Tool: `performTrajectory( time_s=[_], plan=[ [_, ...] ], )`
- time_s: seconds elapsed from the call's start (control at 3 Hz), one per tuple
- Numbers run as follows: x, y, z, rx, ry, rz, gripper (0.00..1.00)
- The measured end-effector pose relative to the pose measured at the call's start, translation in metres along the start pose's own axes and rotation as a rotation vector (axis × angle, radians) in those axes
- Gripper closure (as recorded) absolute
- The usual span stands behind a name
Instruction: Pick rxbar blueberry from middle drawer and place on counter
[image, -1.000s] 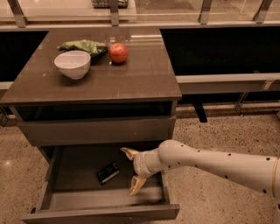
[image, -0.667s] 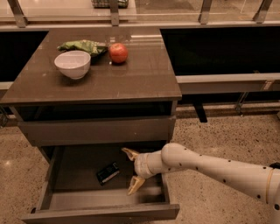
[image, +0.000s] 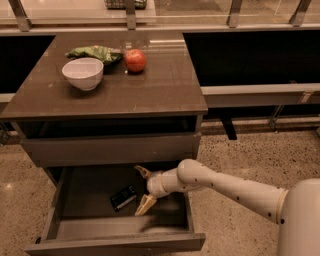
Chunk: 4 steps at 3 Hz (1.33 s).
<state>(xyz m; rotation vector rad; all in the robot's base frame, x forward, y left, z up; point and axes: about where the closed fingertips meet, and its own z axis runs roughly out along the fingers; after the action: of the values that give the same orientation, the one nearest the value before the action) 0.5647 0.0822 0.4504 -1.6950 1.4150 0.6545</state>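
Two pale fingers of the gripper stand spread wide inside the middle drawer, toward its right side, holding nothing. We see that the gripper has crept slightly leftward over the last second, while the rxbar blueberry has not moved; it lies flat on the drawer's floor near its middle, just outside the jaws. We judge the approach nearly done: closing on the bar remains, then the lift to the counter above the drawer.
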Motion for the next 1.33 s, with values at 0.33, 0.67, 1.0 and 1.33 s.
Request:
performTrajectory(
  time_s=[0.33,0.67,1.0,1.33],
  plan=[
    [-0.003,-0.012,0.032,0.009,-0.011,0.078,0.0],
    [-0.004,-0.008,0.054,0.042,0.025,0.135,0.0],
    [-0.005,-0.002,0.075,0.073,0.049,0.169,0.0],
    [0.002,0.003,0.083,0.105,0.024,0.187,0.0]
  ],
)
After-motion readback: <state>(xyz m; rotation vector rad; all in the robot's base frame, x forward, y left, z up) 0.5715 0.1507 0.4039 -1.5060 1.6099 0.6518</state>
